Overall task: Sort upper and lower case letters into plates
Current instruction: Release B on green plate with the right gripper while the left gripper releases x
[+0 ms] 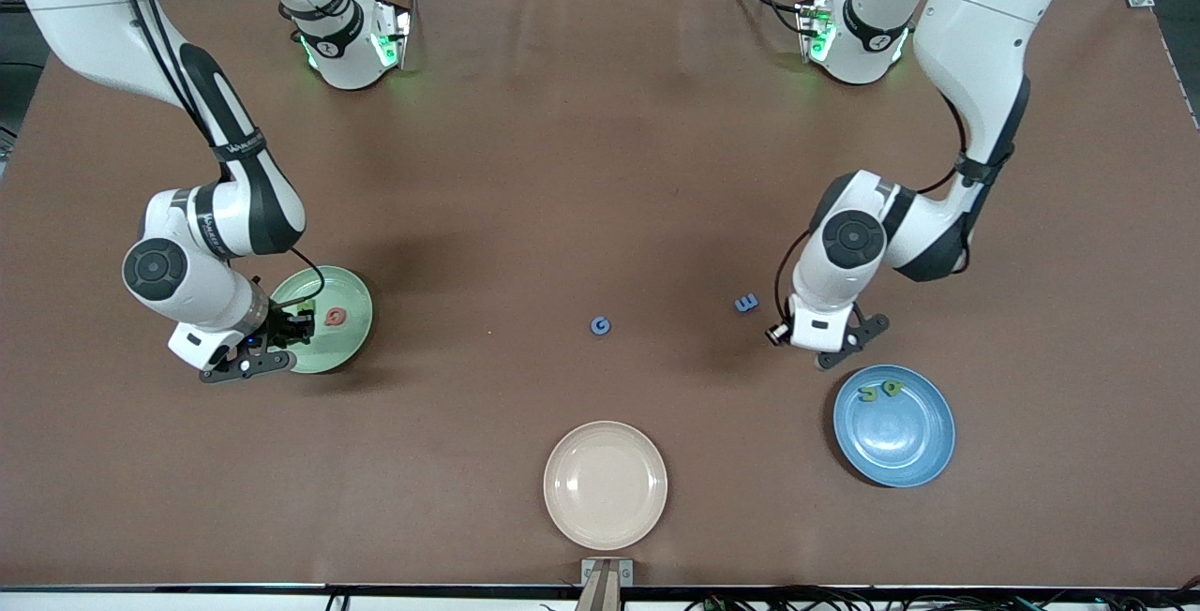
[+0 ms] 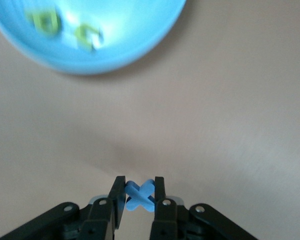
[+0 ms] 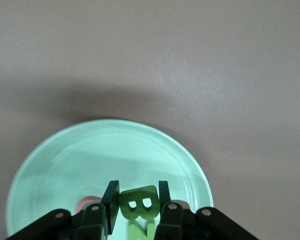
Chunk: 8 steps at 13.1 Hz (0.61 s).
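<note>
My right gripper (image 1: 298, 328) (image 3: 138, 186) hangs over the pale mint green plate (image 1: 352, 339) (image 3: 90, 155), shut on a green letter B (image 3: 138, 202). A green N (image 3: 142, 231) and a pink-red letter (image 1: 336, 316) (image 3: 87, 202) lie in that plate. My left gripper (image 1: 855, 337) (image 2: 140, 182) is shut on a blue x (image 2: 140, 196), over bare table just beside the blue plate (image 1: 900, 447) (image 2: 120, 45). Two green letters (image 1: 881, 390) (image 2: 45, 20) lie in the blue plate. A blue G (image 1: 600, 325) and a blue m (image 1: 746, 303) lie on the table.
A cream-beige plate (image 1: 605, 484) sits near the table's front edge, nearer to the front camera than the blue G. The brown tabletop (image 1: 600, 171) spreads between the arms' bases.
</note>
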Available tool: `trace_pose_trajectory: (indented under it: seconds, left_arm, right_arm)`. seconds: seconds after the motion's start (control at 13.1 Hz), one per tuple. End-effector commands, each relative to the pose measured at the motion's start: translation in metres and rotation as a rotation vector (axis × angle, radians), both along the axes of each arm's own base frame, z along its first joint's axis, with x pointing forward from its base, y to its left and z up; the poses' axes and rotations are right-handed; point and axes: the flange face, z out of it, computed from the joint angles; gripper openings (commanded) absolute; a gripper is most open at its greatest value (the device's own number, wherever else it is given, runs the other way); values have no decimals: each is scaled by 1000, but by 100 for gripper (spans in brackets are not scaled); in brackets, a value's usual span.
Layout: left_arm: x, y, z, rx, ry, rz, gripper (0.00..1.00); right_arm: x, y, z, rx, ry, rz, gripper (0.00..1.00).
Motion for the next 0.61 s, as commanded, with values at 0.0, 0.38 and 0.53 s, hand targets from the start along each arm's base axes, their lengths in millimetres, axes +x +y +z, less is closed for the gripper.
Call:
trace_pose_trajectory:
  seconds: [0.0, 0.38, 0.53]
  left_arm:
    - [35, 41, 12, 24, -24, -81, 0]
    - [66, 131, -3, 49, 2, -223, 1]
    - [76, 153, -9, 53, 6, -274, 4]
  right_arm:
    - [-13, 4, -21, 34, 8, 8, 0]
    - [-10, 2, -17, 32, 11, -7, 100]
    - [0, 43, 11, 68, 49, -94, 100]
